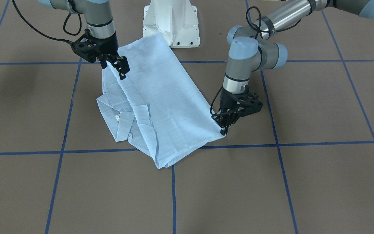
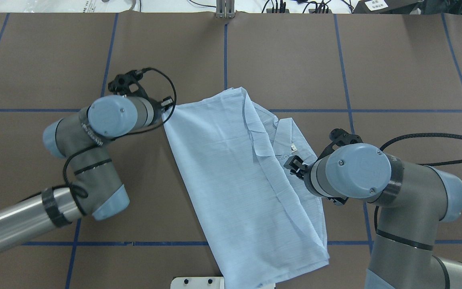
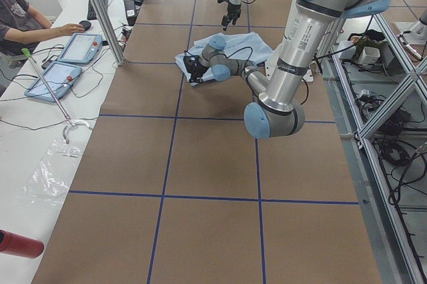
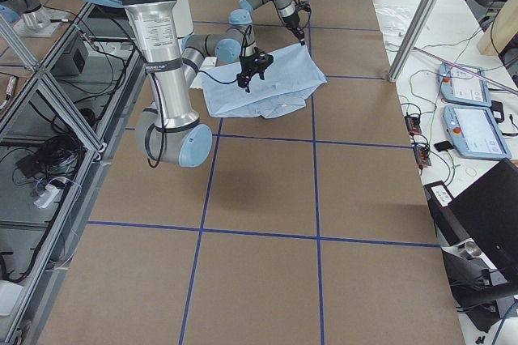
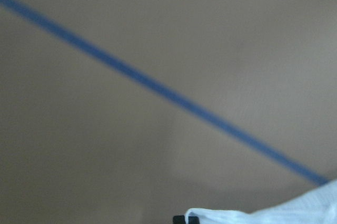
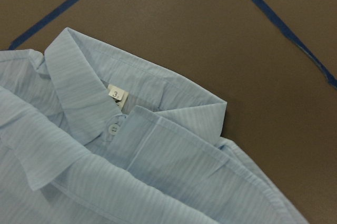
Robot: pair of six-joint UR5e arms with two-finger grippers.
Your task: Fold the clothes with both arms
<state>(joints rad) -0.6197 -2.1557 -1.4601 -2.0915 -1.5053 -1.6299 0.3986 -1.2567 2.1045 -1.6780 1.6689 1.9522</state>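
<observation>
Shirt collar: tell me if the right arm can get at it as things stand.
Probably yes. The right gripper sits close to the collar, which lies exposed on the shirt, with nothing between them.

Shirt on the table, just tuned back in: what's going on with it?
The robot is mid-fold. The shirt lies partly folded on the table, one side flapped over, collar and label showing. The left gripper seems to pinch a corner at table level. The right gripper sits at the folded edge near the collar; it is open, not gripping.
</observation>
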